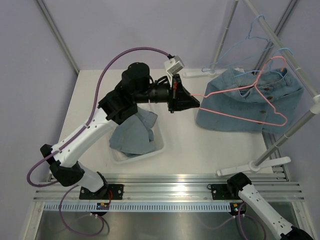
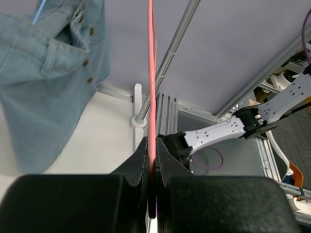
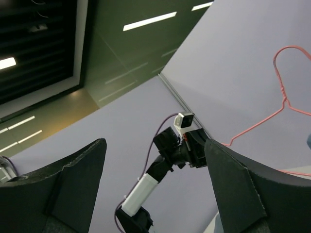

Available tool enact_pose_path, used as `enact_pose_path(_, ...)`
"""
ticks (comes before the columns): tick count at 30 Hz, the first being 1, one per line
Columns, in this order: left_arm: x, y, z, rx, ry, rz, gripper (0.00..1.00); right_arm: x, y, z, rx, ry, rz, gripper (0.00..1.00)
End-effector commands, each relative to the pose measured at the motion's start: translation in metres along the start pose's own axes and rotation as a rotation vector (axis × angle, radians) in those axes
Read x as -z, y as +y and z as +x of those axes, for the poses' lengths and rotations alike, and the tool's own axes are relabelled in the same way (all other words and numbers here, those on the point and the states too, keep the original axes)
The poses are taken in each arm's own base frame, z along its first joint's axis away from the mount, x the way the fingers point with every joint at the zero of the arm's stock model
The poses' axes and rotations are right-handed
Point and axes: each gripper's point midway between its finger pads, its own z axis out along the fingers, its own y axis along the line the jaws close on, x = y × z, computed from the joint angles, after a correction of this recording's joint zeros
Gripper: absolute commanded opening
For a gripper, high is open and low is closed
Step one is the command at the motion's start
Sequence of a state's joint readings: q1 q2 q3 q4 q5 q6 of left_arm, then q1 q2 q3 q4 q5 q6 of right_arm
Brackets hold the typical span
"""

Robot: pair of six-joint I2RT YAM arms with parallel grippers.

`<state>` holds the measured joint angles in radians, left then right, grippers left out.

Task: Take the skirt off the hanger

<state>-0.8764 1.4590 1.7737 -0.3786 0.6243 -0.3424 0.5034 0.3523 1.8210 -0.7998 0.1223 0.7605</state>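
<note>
A denim skirt (image 1: 235,107) hangs at the back right under the rack rail, with a blue hanger (image 1: 261,27) above it; it also shows in the left wrist view (image 2: 43,82). A pink wire hanger (image 1: 260,102) lies across the skirt's front, visible but for its left tip, its hook up by the rail. My left gripper (image 1: 196,102) is shut on the hanger's left tip; the wire (image 2: 151,73) runs up from between the closed fingers (image 2: 141,155). I cannot tell whether the skirt hangs on the pink hanger. My right gripper (image 3: 155,143) is open, empty and points upward; only its arm (image 1: 260,200) shows from above.
A white bin (image 1: 161,146) holding blue cloth (image 1: 135,135) sits under my left arm. The clothes rack has a slanted rail (image 1: 282,45), a post (image 1: 295,127) and white feet (image 1: 252,165) on the right of the table.
</note>
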Motion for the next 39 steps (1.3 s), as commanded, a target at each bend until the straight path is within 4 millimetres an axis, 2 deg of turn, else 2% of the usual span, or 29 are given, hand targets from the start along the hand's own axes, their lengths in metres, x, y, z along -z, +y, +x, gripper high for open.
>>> enact_pose_path(1, -0.013, -0.032, -0.046, -0.072, -0.140, 0.099, 0.00, 0.000, 0.008, -0.015, -0.048, -0.059, -0.020, 0.88)
enact_pose_path(3, -0.027, -0.034, -0.047, -0.064, -0.147, 0.121, 0.00, 0.003, 0.007, -0.013, -0.046, -0.044, -0.009, 0.86)
enact_pose_path(4, -0.030, -0.037, -0.054, -0.070, -0.163, 0.132, 0.00, 0.005, 0.007, -0.012, -0.049, -0.037, -0.009, 0.86)
enact_pose_path(7, -0.052, -0.034, -0.050, -0.048, -0.147, 0.146, 0.00, 0.010, 0.009, -0.014, -0.054, -0.041, -0.016, 0.86)
enact_pose_path(8, -0.055, -0.037, -0.055, -0.050, -0.155, 0.155, 0.00, 0.012, 0.008, -0.015, -0.054, -0.042, -0.013, 0.86)
enact_pose_path(9, -0.067, -0.035, -0.047, -0.036, -0.136, 0.159, 0.00, 0.014, 0.008, -0.017, -0.054, -0.052, -0.012, 0.87)
enact_pose_path(11, -0.075, -0.039, -0.047, -0.031, -0.137, 0.175, 0.00, 0.017, 0.007, -0.018, -0.053, -0.052, -0.008, 0.86)
enact_pose_path(13, -0.087, -0.032, -0.039, -0.016, -0.117, 0.169, 0.00, 0.019, 0.007, -0.017, -0.053, -0.050, -0.005, 0.87)
enact_pose_path(18, -0.098, -0.013, -0.021, -0.007, -0.080, 0.099, 0.00, 0.024, 0.003, -0.017, -0.051, -0.053, 0.007, 0.87)
enact_pose_path(22, -0.102, -0.010, -0.010, -0.001, -0.058, 0.110, 0.00, 0.026, -0.003, -0.017, -0.048, -0.060, 0.028, 0.87)
enact_pose_path(26, -0.103, -0.003, 0.003, 0.003, -0.030, 0.095, 0.21, 0.025, -0.006, -0.015, -0.046, -0.057, 0.035, 0.87)
enact_pose_path(27, -0.101, -0.004, 0.003, -0.003, -0.032, 0.094, 0.38, 0.025, -0.006, -0.014, -0.045, -0.056, 0.037, 0.88)
enact_pose_path(29, -0.100, 0.000, 0.012, -0.013, -0.016, 0.084, 0.62, 0.024, -0.010, -0.012, -0.045, -0.048, 0.048, 0.88)
enact_pose_path(31, -0.096, 0.002, 0.014, -0.028, -0.011, 0.069, 0.70, 0.025, -0.012, -0.011, -0.039, -0.048, 0.054, 0.88)
enact_pose_path(35, -0.082, 0.023, 0.017, -0.118, 0.035, -0.031, 0.81, 0.027, -0.015, -0.011, -0.040, -0.050, 0.066, 0.88)
enact_pose_path(37, -0.070, 0.028, 0.010, -0.149, 0.028, -0.056, 0.84, 0.029, -0.016, -0.011, -0.036, -0.049, 0.074, 0.88)
enact_pose_path(39, -0.054, 0.050, 0.000, -0.167, 0.009, -0.100, 0.85, 0.029, -0.018, -0.011, -0.035, -0.052, 0.082, 0.89)
